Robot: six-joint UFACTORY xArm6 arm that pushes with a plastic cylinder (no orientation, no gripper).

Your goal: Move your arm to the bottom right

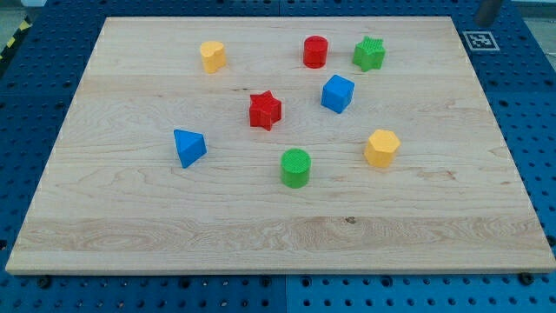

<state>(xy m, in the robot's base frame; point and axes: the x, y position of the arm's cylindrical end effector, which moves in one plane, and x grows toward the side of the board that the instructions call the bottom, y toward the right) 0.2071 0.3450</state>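
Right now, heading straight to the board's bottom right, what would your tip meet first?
Likely nothing: my tip is at the view's top right, and even the yellow hexagon, the nearest block, lies left of that line.

At the top right corner of the frame a dark rod (489,11) pokes in and is cut off by the top edge, so only a short blurred stub shows, hanging off the wooden table (261,235) near the black-and-white marker tag (479,40). I can't tell whether that lowest visible bit is really my tip. The marker's pattern is too small to read. The blue pegboard (35,78) around the table runs out of frame at the left, right and bottom. At the upper left, a yellow-and-black striped strip (12,39) is clipped by the left edge.
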